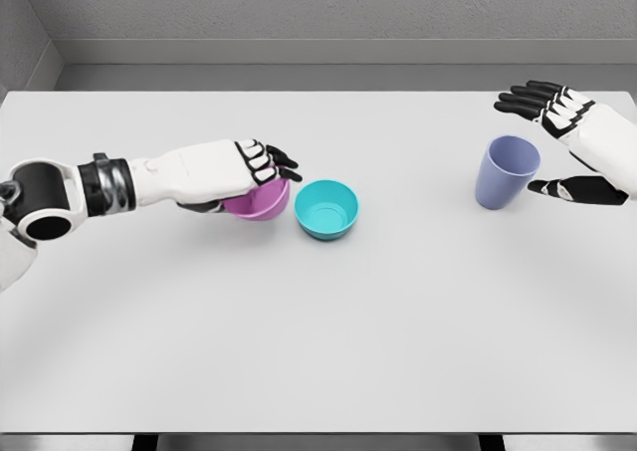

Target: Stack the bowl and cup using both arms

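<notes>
A pink bowl (261, 201) sits left of the table's middle, and my left hand (261, 162) lies over its rim with the fingers curled around it. Just to its right stands a teal bowl (326, 209), upright and empty. A lavender cup (506, 171) stands upright at the right side. My right hand (557, 142) is spread open beside the cup, fingers above and behind it, thumb low to its right, a gap showing between hand and cup.
The white table (318, 351) stretches wide in front of the bowls and cup. A grey wall runs behind its far edge.
</notes>
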You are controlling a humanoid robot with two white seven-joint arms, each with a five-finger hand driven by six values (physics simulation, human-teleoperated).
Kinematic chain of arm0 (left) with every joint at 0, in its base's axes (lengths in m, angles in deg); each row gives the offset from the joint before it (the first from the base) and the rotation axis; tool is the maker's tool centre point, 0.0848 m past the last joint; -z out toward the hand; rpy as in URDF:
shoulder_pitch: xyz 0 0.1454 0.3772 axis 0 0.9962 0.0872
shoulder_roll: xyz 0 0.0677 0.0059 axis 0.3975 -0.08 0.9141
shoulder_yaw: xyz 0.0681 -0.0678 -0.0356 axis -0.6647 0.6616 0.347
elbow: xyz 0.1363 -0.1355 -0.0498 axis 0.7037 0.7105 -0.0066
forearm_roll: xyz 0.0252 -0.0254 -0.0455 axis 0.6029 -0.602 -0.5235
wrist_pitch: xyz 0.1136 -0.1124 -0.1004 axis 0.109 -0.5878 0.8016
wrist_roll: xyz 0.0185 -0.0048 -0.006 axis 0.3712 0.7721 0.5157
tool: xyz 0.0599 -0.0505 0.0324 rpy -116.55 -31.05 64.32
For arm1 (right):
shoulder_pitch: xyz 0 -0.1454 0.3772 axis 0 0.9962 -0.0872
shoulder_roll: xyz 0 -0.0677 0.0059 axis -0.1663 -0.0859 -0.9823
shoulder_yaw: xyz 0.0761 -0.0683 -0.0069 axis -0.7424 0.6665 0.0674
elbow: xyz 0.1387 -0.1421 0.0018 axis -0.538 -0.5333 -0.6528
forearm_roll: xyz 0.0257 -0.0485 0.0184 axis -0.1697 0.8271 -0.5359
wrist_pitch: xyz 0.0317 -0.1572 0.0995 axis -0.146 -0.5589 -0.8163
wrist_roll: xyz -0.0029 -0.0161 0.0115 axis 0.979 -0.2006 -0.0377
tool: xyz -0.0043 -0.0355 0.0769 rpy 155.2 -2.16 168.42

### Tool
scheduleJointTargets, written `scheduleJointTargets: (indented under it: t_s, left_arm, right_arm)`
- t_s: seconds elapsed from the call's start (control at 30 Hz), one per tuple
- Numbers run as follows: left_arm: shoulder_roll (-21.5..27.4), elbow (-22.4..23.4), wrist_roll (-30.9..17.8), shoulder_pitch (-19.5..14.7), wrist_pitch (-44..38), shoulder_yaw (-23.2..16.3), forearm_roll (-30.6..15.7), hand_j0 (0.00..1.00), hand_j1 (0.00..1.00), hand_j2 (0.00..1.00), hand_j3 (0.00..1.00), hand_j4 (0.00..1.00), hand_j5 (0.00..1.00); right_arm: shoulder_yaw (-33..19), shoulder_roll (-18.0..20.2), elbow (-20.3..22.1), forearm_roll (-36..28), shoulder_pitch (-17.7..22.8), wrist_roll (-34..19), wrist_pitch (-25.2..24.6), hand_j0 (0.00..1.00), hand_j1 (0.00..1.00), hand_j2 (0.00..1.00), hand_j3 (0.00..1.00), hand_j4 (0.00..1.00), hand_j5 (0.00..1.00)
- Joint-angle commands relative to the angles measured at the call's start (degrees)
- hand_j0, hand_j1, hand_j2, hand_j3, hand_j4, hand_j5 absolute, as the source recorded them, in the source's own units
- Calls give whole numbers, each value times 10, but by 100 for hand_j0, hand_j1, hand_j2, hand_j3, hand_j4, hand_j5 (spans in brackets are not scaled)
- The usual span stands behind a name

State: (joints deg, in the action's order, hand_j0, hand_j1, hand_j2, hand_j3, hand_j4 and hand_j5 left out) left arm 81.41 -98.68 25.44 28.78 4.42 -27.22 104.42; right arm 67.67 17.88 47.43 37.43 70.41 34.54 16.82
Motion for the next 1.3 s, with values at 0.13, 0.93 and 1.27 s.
scheduleJointTargets:
  t_s: [0.13,0.93,1.27]
  left_arm:
    - [-43,8,-2,-11,-2,-4,8,55,55,55,55,55,55]
    - [-134,101,-2,-53,-2,-51,48,74,74,74,74,74,74]
    - [-133,96,-2,-57,-2,-50,46,100,100,100,100,100,100]
  right_arm:
    - [0,-1,0,-4,0,0,0,100,100,100,100,100,100]
    - [0,4,-5,-3,-1,0,0,100,100,100,100,100,100]
    - [0,5,-6,-3,-1,0,0,100,100,100,100,100,100]
